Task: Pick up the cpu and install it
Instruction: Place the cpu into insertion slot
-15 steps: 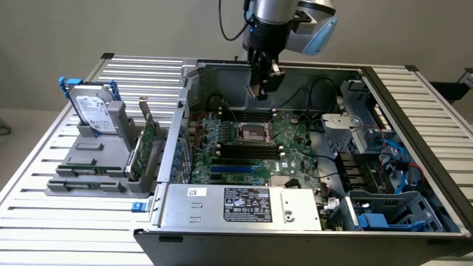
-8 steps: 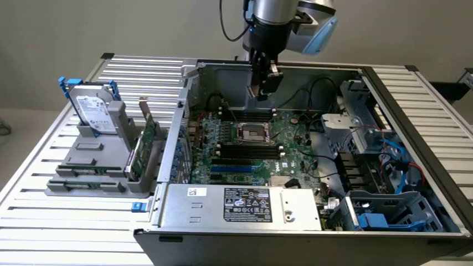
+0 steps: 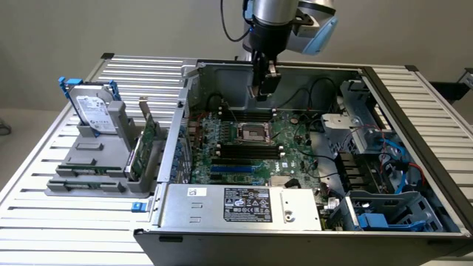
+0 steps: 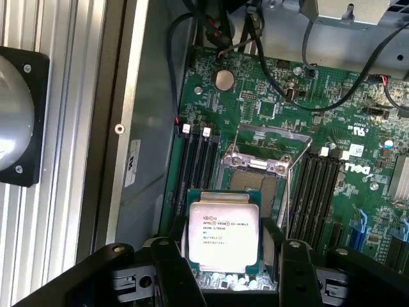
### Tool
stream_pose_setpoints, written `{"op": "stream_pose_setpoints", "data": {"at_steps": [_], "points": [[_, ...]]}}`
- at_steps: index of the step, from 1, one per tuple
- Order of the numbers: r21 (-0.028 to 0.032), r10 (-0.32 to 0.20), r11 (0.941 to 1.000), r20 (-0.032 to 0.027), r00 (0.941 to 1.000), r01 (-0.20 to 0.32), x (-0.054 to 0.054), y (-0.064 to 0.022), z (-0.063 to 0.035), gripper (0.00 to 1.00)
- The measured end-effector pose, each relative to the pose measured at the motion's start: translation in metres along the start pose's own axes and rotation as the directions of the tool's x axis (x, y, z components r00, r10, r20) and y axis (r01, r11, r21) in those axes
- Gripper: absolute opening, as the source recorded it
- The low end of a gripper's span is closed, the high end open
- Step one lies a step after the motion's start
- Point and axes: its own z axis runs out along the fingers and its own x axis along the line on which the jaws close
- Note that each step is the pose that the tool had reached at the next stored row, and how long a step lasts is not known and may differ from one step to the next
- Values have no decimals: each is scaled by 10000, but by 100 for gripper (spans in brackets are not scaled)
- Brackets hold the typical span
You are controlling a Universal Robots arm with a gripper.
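Hovering over the green motherboard point(image 4: 268, 96) inside the opened computer case point(image 3: 221, 227), the gripper point(image 3: 265, 88) clamps the cpu point(image 4: 223, 233) label-up between two black fingers point(image 4: 169, 265), near the open socket point(image 4: 255, 179).

We look down at a slant from a raised spot off one end of the open computer case point(image 3: 296, 244), far enough back in the exterior view to take in the whole case and the slatted worktop point(image 3: 66, 221) around it. In the wrist view we peer steeply down past the gripper point(image 4: 223, 256) and the cpu point(image 4: 222, 233) it grips, close above the motherboard point(image 4: 268, 102). Both views share the board's open socket point(image 3: 251, 133) and the memory slots point(image 3: 247, 151) beside it.
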Motion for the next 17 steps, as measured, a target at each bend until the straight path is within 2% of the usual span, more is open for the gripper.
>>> {"op": "stream_pose_setpoints", "data": {"at_steps": [8,12,17], "points": [[-29,368,9993,-3,9993,-368,-48,-9,-3,55],[-70,932,9956,-8,9956,-932,-49,-9,-1,55],[-96,1265,9919,-13,9920,-1265,-63,-12,7,55]]}}
